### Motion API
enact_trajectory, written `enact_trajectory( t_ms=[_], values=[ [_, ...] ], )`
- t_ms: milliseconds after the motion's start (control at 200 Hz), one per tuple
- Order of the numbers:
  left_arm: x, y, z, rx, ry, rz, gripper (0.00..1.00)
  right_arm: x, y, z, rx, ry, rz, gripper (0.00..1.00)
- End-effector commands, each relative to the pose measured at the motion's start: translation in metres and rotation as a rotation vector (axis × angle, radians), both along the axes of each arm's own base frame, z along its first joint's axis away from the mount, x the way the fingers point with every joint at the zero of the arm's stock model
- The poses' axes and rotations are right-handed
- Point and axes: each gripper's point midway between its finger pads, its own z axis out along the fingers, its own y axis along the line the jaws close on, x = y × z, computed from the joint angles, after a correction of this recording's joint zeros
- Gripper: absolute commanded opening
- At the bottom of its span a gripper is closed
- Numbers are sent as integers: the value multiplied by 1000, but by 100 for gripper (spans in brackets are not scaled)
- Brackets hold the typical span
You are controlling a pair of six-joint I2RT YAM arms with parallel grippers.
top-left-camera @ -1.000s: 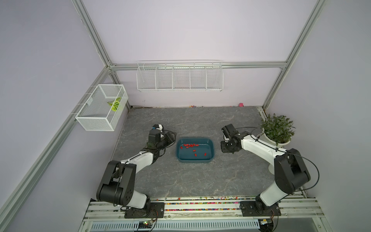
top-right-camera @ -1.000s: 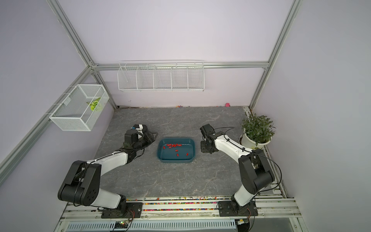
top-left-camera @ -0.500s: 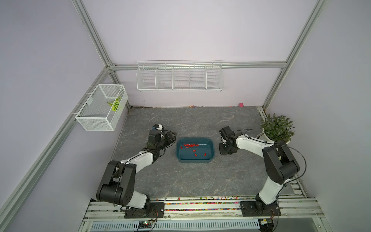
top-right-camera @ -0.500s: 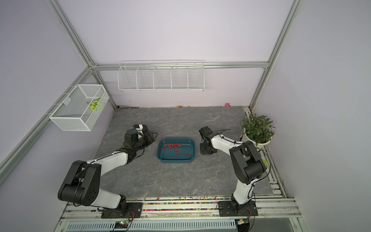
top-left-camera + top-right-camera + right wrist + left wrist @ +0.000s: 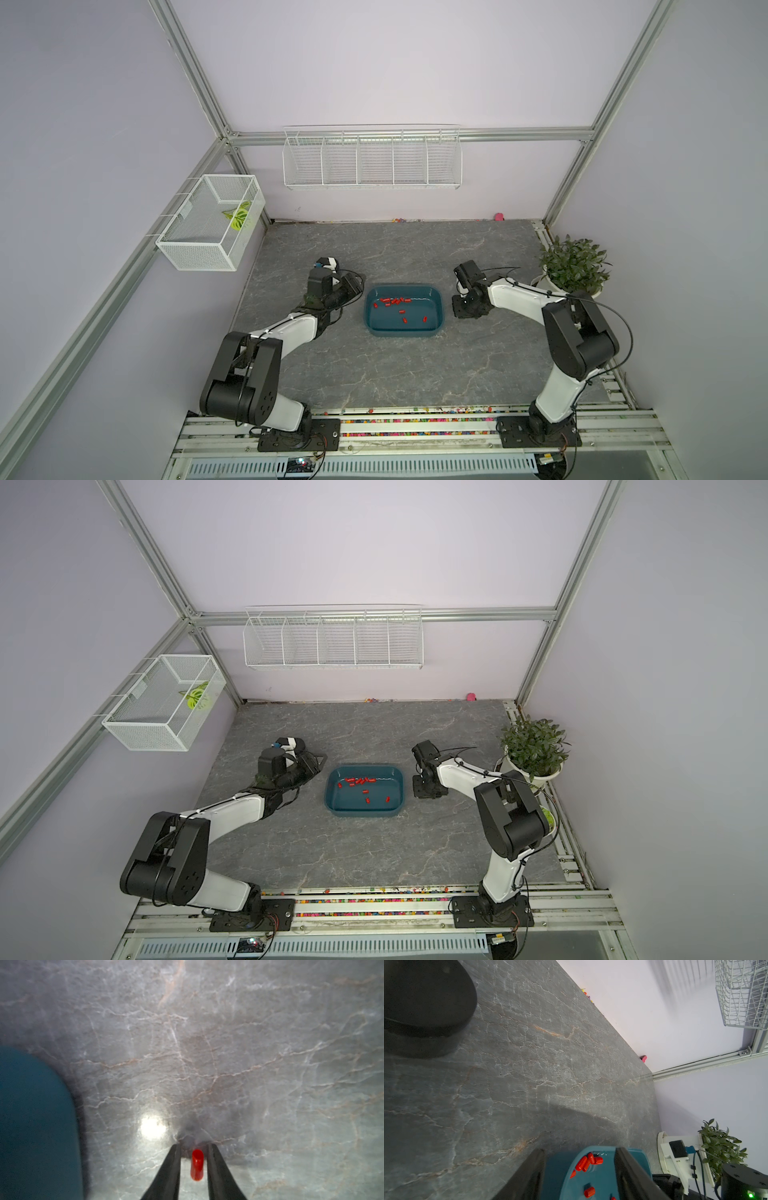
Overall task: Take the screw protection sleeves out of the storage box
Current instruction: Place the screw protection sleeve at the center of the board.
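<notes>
The screw protection sleeves (image 5: 392,300) are tiny, bright red, glossy plastic cylinders. Most lie inside the storage box (image 5: 401,331), a shallow dark teal tub with rounded corners. A tight row hugs the box's far wall, long axes mostly running along that wall. A few more lie scattered singly on its floor, pointing different ways.

1 single sleeve (image 5: 197,1164) is outside the box, just beside its right short end, over the grey veined tabletop (image 5: 395,374). Its long axis runs parallel to the 2 black fingers (image 5: 170,1167) of the right tool (image 5: 193,1145). The end nearer the fingertips shows a darker oval, like an open mouth. Those fingers stand apart, with a thin gap on each side of the sleeve, so nothing is clamped.

At the box's left short end the left tool (image 5: 579,1149) is held raised. Its 2 fingers are spread wide, with the box's end and some sleeves showing between them. Whether they touch the box I cannot tell.
</notes>
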Motion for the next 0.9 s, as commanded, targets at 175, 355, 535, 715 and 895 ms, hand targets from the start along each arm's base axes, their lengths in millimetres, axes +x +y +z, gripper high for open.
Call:
enact_trajectory(
  t_ms=[175,355,535,715,895],
  values=[
    [0,-1,-4,-4,14,-6,60,-9,-11,9,-43,20,2,39],
    [0,-1,-5,-4,15,-6,60,-8,-12,26,-40,-9,9,43],
    [0,-1,-5,-1,16,-8,60,-7,-10,51,-39,-52,32,42],
    [2,-1,-5,1,17,-8,60,-8,41,117,89,-214,216,40],
    [4,-2,-7,1,26,-11,60,-1,87,150,218,-262,293,40]
  ],
)
